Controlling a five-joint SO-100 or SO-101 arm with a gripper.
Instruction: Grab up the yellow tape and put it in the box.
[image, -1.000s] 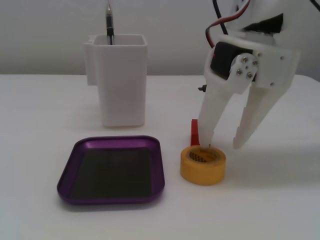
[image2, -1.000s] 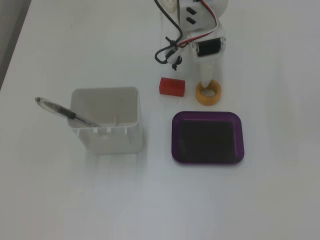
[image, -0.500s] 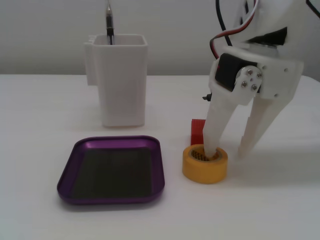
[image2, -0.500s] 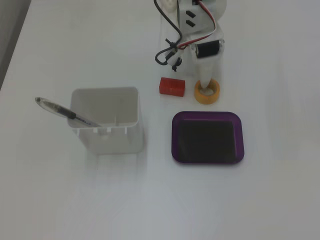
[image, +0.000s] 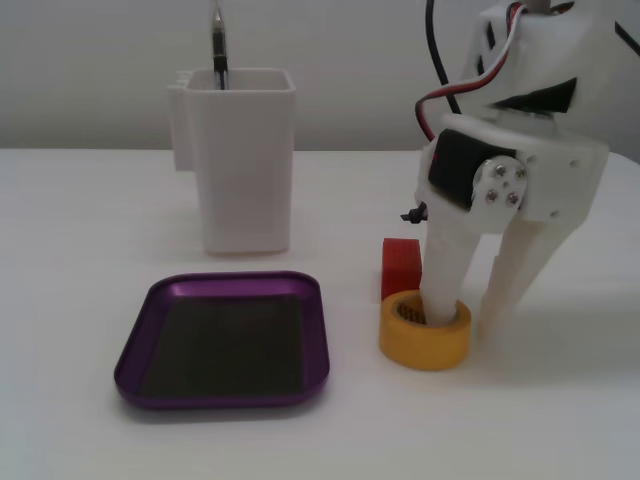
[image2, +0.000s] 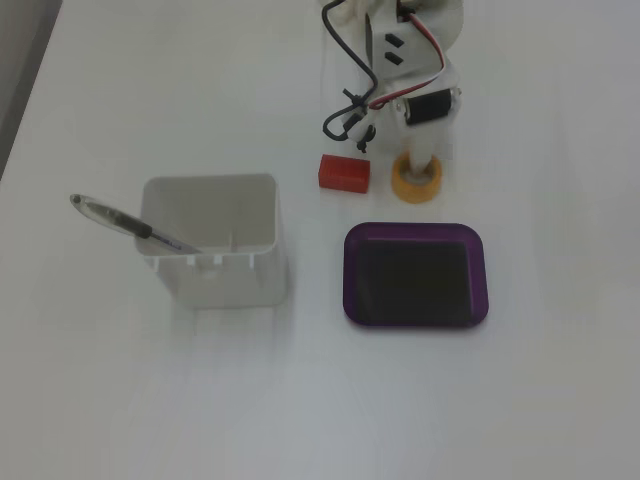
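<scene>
Lower fixed view: thick yellow-orange roll of tape with hollow core flat on white table, just right of shallow glossy purple metallic tray with dark bottom, apart from it. White two-finger gripper down over roll, jaws spread moderately: one finger planted inside the core, the other outside the right wall. Wall straddled, not yet pinched. Small red cube a small gap away from roll's far side. Tall white rectangular container behind tray, pen standing in it.

Higher fixed view: same roll directly above tray in picture, narrow gap between. Gripper mostly hidden under servo body; opening not readable here. Red cube left of roll.

Judgement on step in hand: close squarely on the wall between the two fingers, low enough to avoid slipping off the rim. Confirm firm hold before lifting straight up, clear of cube. Short carry to tray centre; release low to prevent rolling out over the low rim.
</scene>
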